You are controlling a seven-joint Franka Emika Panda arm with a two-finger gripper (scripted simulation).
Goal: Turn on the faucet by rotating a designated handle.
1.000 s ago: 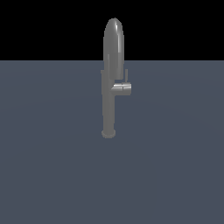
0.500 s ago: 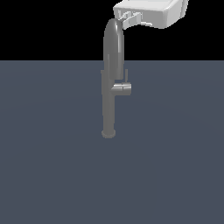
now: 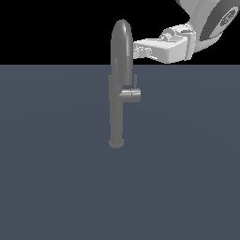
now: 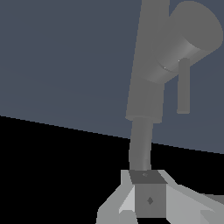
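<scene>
The faucet point(image 3: 117, 93) is a tall slim grey column with a rounded top, standing on a small round base on the dark grey surface. The handle point(image 3: 131, 95) is a short horizontal stub on the side toward the exterior view's right, with a thin lever pin point(image 3: 135, 82) standing up from it. My gripper point(image 3: 137, 50) is level with the faucet's top, just to its right and well above the handle, touching nothing. Its fingers look closed together and empty. In the wrist view the faucet point(image 4: 146, 74), handle point(image 4: 186, 41) and pin point(image 4: 183, 87) show beyond my gripper point(image 4: 146, 194).
A flat dark grey surface point(image 3: 56, 178) spreads around the faucet base. My white arm point(image 3: 206, 23) reaches in from the exterior view's upper right.
My arm, out of view earlier, has come in from the upper right and moved down to beside the faucet's top. The faucet and handle have not moved.
</scene>
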